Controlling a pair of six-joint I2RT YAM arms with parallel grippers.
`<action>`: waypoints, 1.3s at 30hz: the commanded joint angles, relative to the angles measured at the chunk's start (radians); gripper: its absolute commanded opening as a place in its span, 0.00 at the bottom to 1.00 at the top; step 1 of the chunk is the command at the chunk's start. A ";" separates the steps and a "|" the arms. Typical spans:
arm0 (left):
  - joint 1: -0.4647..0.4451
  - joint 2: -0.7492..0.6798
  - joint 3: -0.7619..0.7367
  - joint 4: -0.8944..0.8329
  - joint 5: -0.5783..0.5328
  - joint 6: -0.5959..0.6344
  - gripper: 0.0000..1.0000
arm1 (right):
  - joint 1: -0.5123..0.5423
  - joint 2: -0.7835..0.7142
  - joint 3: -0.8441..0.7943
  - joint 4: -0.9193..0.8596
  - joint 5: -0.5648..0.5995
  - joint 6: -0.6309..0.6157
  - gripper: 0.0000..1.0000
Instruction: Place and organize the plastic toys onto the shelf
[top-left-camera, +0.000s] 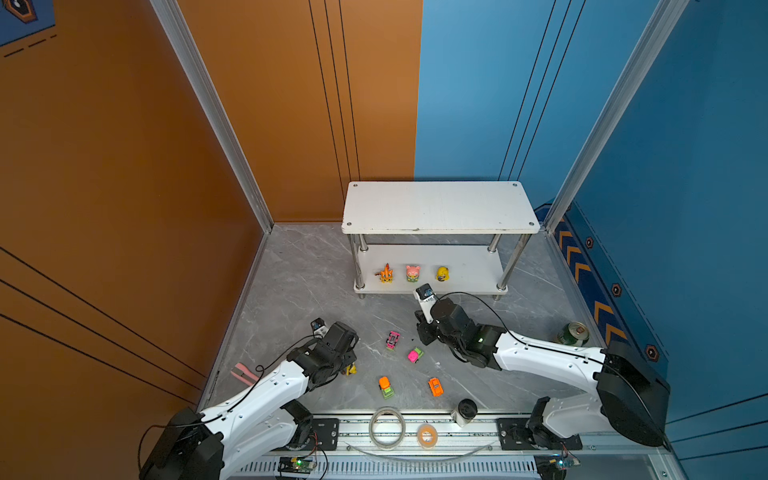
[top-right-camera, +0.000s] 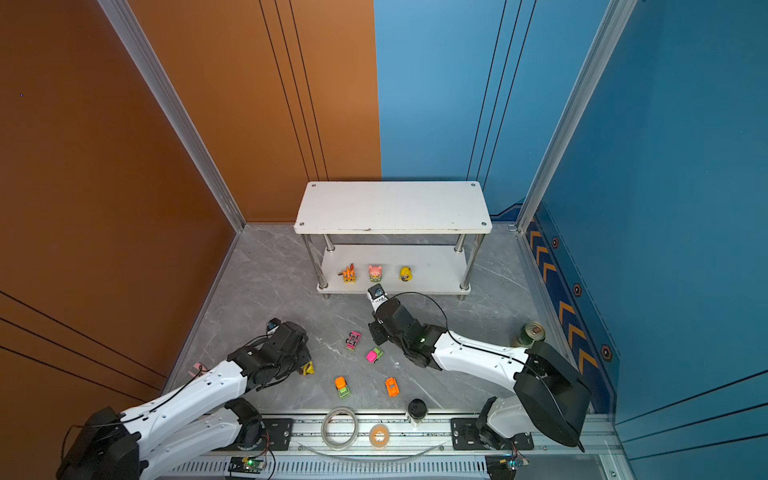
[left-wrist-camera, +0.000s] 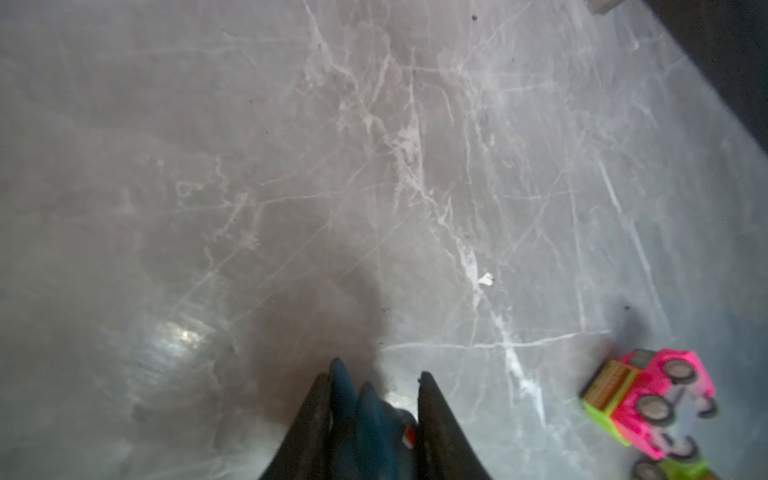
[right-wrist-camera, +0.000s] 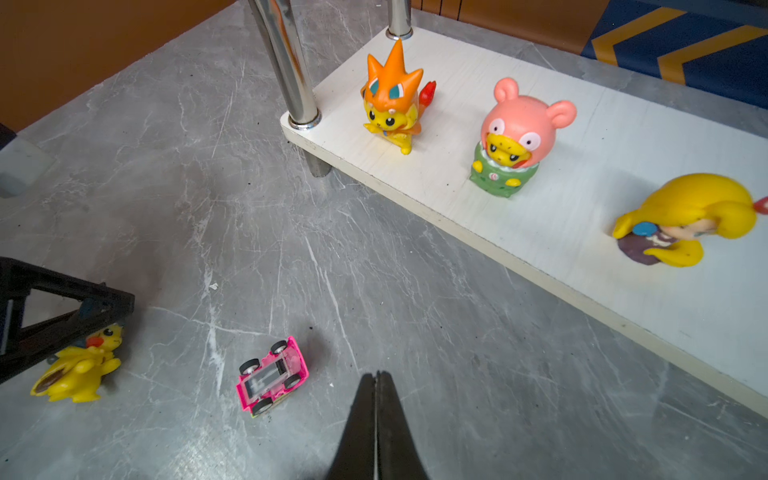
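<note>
You have the shelf, a low rack of two white rectangular boards on four chrome posts, standing at the far edge of the grey marbled tabletop. Three plastic toys sit in a row along the front edge of its lower board, toward the left end: a spiky orange figurine, a pink round-eared figurine with a green body, and a yellow figurine.

The fourth, a yellow-bodied figurine with a blue-grey hood, lies on its side left of the tabletop's middle, under your left tool. That tool's jaws stand narrow on either side of the hood. Whether they grip it, you cannot tell.

Your right tool is pressed fully closed and empty, above the tabletop just before the shelf's front edge.

Four small cars sit mid-tabletop toward the front edge: a pink racer, a pink-and-lime car, an orange-and-lime truck and an orange car.

A green drinks can stands at the right edge, beyond the right arm. A clear tape roll and an orange tape roll lie on the front rail.
</note>
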 joint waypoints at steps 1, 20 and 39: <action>-0.008 -0.012 0.037 0.005 -0.038 0.041 0.18 | -0.006 -0.026 -0.017 -0.025 0.007 -0.017 0.07; -0.087 -0.307 -0.131 0.609 0.049 0.612 0.06 | -0.073 0.218 0.157 0.074 -0.771 0.197 0.23; -0.077 -0.325 -0.165 0.727 0.334 0.638 0.06 | 0.002 0.215 0.175 0.104 -0.809 0.156 0.58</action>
